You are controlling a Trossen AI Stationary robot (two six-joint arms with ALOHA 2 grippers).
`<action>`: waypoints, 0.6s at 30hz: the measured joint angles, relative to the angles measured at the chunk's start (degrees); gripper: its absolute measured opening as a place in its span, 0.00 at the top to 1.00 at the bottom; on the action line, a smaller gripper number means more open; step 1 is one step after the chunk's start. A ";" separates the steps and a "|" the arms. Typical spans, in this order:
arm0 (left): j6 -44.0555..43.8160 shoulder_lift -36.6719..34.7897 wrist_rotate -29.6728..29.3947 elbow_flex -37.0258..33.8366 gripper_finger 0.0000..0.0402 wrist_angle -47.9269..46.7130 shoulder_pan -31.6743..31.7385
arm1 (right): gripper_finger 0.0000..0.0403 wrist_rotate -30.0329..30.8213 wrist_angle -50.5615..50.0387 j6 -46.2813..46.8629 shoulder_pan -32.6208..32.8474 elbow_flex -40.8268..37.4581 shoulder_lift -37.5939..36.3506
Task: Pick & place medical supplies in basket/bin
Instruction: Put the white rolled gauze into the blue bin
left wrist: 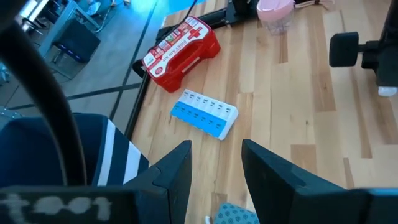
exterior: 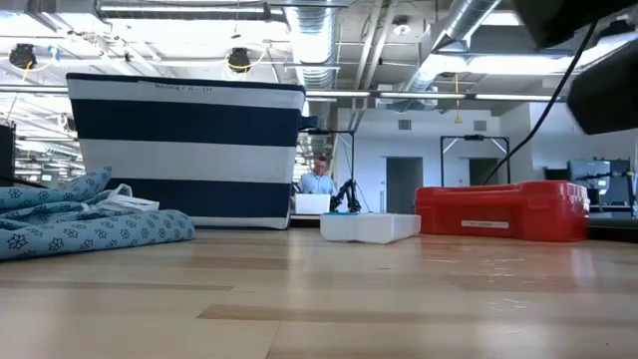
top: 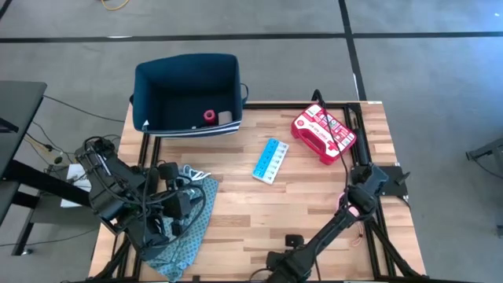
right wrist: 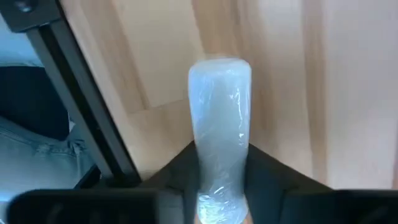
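While a pinkish-red roll (top: 209,116) is already lodged in the navy bin (top: 145,94), the red case (top: 323,134) and pill box (top: 269,160) are left on the table, a wrapped roll (right wrist: 219,137) being clenched by the right gripper (right wrist: 219,163), the left gripper (left wrist: 216,163) held parted.

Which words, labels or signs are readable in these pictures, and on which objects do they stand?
Red first-aid case: white cross sign; its label words are too blurred to read.
Striped bin: small print on its rim, too small to read.
Blue pill box: lid markings unreadable.
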 joint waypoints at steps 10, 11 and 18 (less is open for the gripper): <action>0.48 0.00 -5.69 0.00 0.68 0.01 0.00 | 0.88 29.08 -20.66 -8.21 -10.07 10.70 0.55; 0.53 0.00 -6.86 0.00 0.68 0.01 0.00 | 0.87 33.27 -24.32 -8.66 -11.23 12.54 0.55; 1.24 0.00 -9.06 0.02 0.68 0.00 0.00 | 0.86 51.98 -20.98 -30.93 -24.44 23.93 -4.24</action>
